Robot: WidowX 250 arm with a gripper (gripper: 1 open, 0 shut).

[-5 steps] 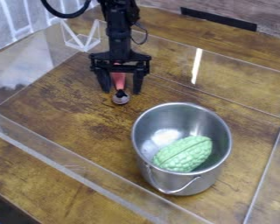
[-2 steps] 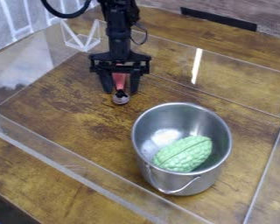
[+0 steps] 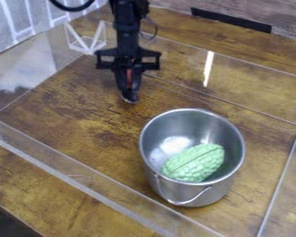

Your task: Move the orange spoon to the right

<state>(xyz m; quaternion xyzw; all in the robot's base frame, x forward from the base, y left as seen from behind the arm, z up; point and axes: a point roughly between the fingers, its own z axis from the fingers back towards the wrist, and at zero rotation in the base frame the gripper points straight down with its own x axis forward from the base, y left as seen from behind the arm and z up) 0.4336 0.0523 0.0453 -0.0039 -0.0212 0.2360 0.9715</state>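
- Progress is at the pickup stage: the gripper [image 3: 129, 89] points straight down over the far-left part of the wooden table [image 3: 77, 130], and its fingers [image 3: 126, 86] have drawn in narrow around something slim between them.
- The orange spoon [image 3: 129, 91] shows only as a dark sliver with a faint reddish tint between the fingertips; I judge the fingers are clamped on its handle, though the view is too small and blurred to be sure of a firm hold.
- Whether the spoon is off the table or touching it cannot be told from this one view.
- Done so far, by my reading: approach and closing on the spoon.
- Left to do: lift it clear, carry it toward the right edge of the table, set it down and let go. None of the sideways move is done; the spoon sits well left of where it should end.
- The steel pot [image 3: 191, 153] with the green bumpy vegetable [image 3: 194, 162] inside stands toward the near-right corner, so the route right should pass behind it or high over it.
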